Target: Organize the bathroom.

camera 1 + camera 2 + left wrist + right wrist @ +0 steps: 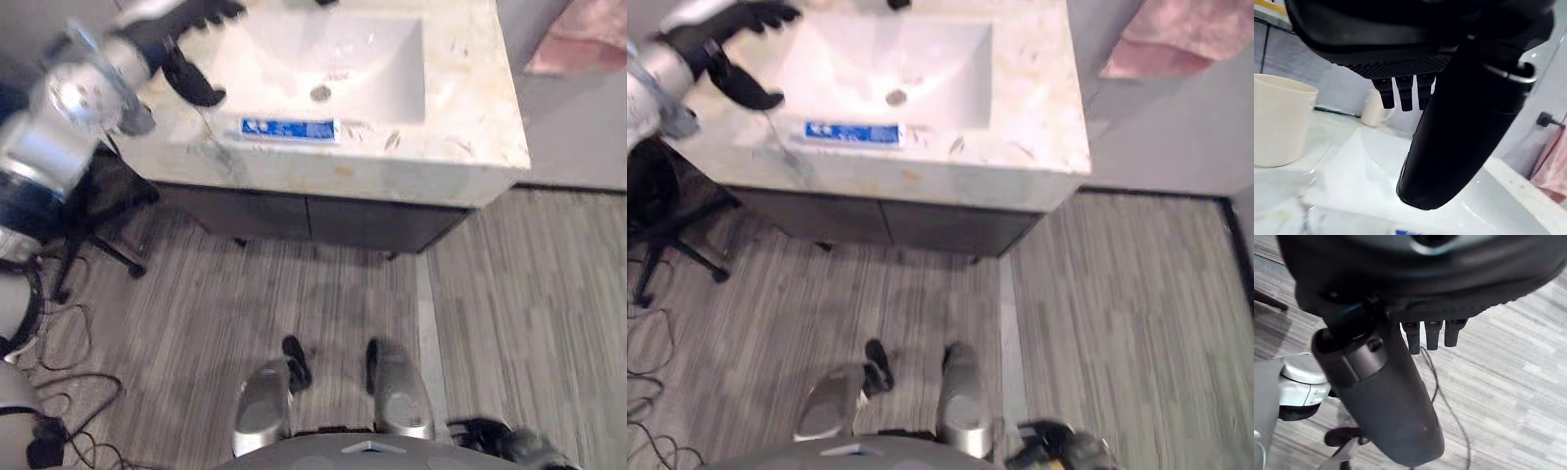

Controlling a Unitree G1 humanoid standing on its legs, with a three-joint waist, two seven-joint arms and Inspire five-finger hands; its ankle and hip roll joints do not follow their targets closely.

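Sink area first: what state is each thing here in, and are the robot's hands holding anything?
Sink: looks dry, drain uncovered.
Blue tube: lying flat on the sink's front edge.
Cream cup: upright on the counter.
Pink towel: hanging beside the vanity.
Left hand: open, over the counter's left side, holding nothing.
Right hand: open, down over the floor, holding nothing.

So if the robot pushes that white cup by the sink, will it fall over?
Probably not easily. The cup stands upright, looks wide and fairly squat, so it would likely slide on the smooth counter. It looks empty and light, so a high push might tip it. The left hand is open nearby.
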